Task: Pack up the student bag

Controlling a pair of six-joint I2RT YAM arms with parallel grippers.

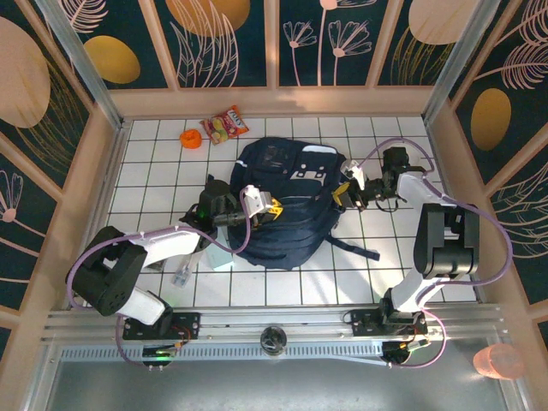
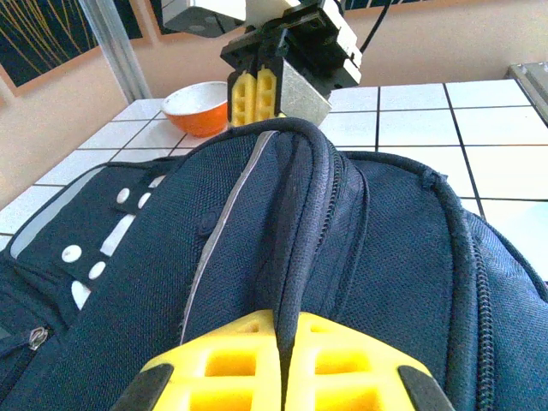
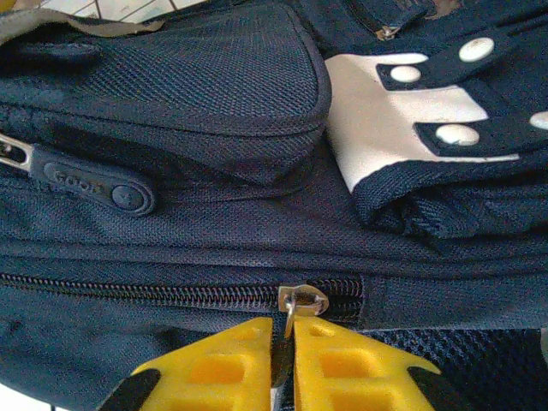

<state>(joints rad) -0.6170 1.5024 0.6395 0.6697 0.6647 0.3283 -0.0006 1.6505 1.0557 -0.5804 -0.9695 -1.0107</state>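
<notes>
Closed left jaws at the bottom centre of the left wrist view, yellow pads (image 2: 214,377) pinching a raised seam ridge of the student bag (image 1: 291,231). Partly open right jaws at the bottom centre of the right wrist view, with the metal zipper pull (image 3: 295,310) between their pads (image 3: 360,364); also visible at the top centre of the left wrist view, at the far end of the ridge. Zipper track (image 3: 128,289) running leftward from the pull. Above it, a rubber pull tab (image 3: 98,184) at the left and a white patch (image 3: 368,128) with round studs at the upper right. Student bag lying flat at the centre of the top view, on the white tiled counter (image 1: 145,184), between the two arms. Upper left of that view: orange bowl (image 1: 190,137) and snack packet (image 1: 224,126), near the bag's upper-left edge.
</notes>
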